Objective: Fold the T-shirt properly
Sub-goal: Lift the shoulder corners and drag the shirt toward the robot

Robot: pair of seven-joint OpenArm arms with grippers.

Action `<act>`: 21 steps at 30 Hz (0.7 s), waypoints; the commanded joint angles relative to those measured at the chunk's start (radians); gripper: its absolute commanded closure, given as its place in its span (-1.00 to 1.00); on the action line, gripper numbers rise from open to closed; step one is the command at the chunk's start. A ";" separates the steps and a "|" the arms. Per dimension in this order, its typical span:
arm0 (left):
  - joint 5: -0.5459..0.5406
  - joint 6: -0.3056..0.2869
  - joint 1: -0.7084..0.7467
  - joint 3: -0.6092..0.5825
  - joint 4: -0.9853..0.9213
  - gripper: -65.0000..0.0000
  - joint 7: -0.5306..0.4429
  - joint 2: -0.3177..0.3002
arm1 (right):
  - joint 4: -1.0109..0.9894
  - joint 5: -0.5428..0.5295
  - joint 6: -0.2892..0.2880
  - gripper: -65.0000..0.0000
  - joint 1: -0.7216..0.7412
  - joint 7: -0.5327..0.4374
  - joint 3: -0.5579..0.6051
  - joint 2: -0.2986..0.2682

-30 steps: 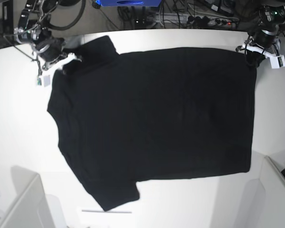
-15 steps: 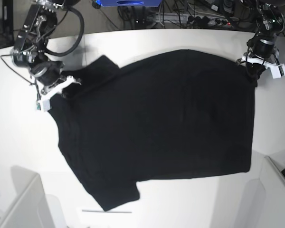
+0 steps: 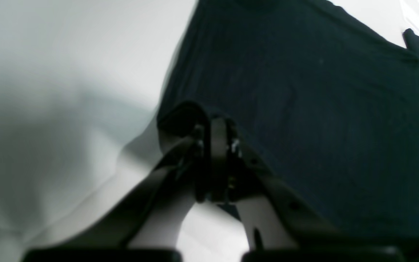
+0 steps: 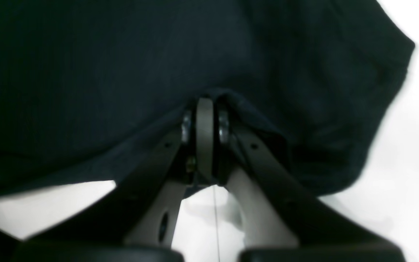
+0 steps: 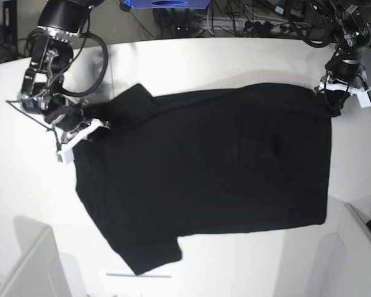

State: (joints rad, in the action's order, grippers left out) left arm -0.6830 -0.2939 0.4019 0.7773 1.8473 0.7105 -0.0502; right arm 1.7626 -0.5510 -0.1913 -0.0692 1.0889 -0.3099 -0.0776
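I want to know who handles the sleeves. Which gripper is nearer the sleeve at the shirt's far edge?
Right. The right gripper is shut on the T-shirt beside that sleeve; the left gripper is shut on the opposite, hem corner.

plain black t-shirt (image 5: 204, 173) spread flat, far edge lifted at two pinched corners

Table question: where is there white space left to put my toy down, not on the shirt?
The table is bare beside the T-shirt on the right gripper's side, and along the near edge below the hem. The far strip is thinner. It is crowded at both far corners, where the right gripper and left gripper pinch cloth.
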 commanded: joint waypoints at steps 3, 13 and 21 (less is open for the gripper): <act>-0.014 0.022 -0.008 0.009 -0.001 1.00 -0.022 -0.014 | 0.001 -0.016 0.002 1.00 0.049 -0.019 0.004 -0.004; -0.014 0.080 -0.045 0.003 -0.028 1.00 -0.024 -0.015 | -0.102 -0.016 0.002 1.00 0.142 -0.019 0.005 -0.004; -0.014 0.092 -0.084 0.003 -0.067 1.00 -0.022 -0.017 | -0.168 -0.016 0.002 1.00 0.205 -0.065 0.071 -0.009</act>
State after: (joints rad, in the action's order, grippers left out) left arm -0.6861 -0.2062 0.3202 0.7769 1.7641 0.7086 -0.0551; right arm 1.5803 -0.5537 -0.1913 0.1131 1.0435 -0.2348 -0.0769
